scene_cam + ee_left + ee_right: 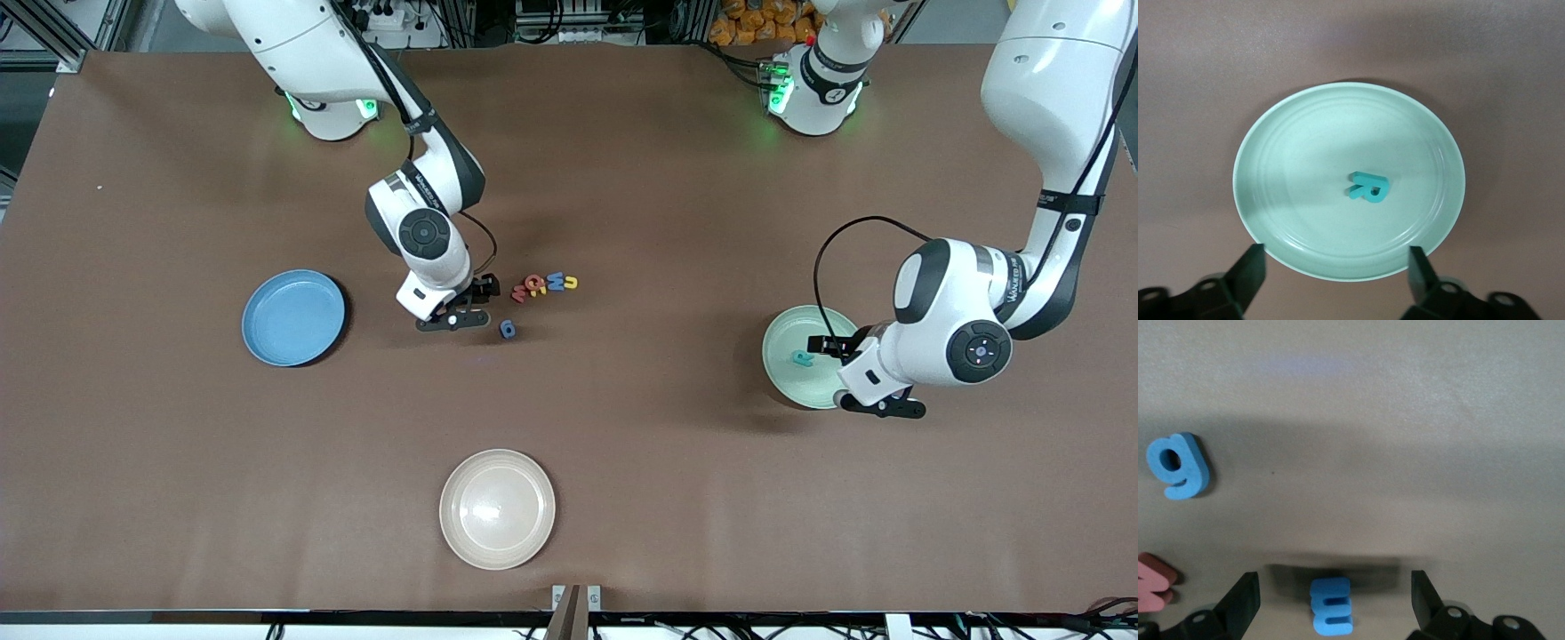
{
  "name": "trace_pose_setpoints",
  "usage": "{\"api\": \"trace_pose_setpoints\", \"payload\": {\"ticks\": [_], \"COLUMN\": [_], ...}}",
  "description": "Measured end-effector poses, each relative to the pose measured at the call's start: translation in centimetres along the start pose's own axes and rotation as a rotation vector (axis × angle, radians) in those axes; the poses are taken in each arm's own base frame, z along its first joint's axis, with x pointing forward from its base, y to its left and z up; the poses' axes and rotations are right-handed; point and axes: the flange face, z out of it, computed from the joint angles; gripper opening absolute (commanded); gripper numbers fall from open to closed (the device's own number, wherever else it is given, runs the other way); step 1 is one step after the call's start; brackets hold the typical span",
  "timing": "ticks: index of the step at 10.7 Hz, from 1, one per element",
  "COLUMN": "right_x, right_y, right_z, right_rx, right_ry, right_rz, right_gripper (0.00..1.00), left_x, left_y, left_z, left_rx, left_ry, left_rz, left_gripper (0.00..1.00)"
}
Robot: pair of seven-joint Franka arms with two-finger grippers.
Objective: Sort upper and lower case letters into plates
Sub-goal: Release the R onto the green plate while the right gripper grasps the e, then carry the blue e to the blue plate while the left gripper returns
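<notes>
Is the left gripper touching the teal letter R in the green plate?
Apart. The left wrist view shows the teal R lying in the green plate, the left gripper open above it.

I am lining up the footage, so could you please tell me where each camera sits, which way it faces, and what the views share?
Front view: high across the table, facing both arms, the blue plate and the cream plate.
Left wrist view: on the left arm, over the mint plate holding the teal R; the open left hand shows.
Right wrist view: on the right arm, looking down at the blue m and blue g; the open right hand shows.
Shared: front and left wrist both show the R in the mint plate.
</notes>
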Motion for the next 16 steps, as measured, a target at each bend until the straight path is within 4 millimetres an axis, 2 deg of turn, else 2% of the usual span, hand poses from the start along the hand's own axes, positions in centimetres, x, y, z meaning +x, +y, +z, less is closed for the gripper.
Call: {"api": "trace_pose_setpoints", "payload": {"ticks": [4,7,10,11,12,13,16], "right_x": [-0.5,-0.6,-0.6,-0.7,-0.7,-0.8,-0.9], "right_y": [0.3,0.3,0.4,0.3,0.2,0.0,0.0], "right_z": [0.1,0.2,0.3,0.3,0.2,0.1,0.1], "right_rx": [-0.004,-0.004,-0.005,-0.005,-0.002,-0.002,-0.006], "right_ry": [-0.006,-0.008,-0.009,-0.009,-0.005,-0.005,-0.011], "right_rz": [0.001,0.003,0.004,0.007,0.011,0.019,0.024], "right_gripper": [0.80,0.59,0.25,0.17,0.16,0.08,0.07], "left_x": [0.0,0.0,-0.1,-0.2,-0.4,-0.5,-0.6], "left_y": [0.0,0.3,1.5,1.8,1.9,1.8,1.8], "left_z": [-0.2,-0.2,-0.7,-1.2,-1.9,-2.5,-3.1], "left_rx": [0.001,0.001,0.008,0.013,0.018,0.021,0.025], "left_ry": [0.004,0.004,0.003,-0.004,-0.008,-0.006,-0.002], "left_rz": [0.000,0.004,-0.005,-0.006,-0.007,-0.009,-0.009], "left_gripper": [1.00,1.00,1.00,1.00,1.00,1.00,0.95]}}
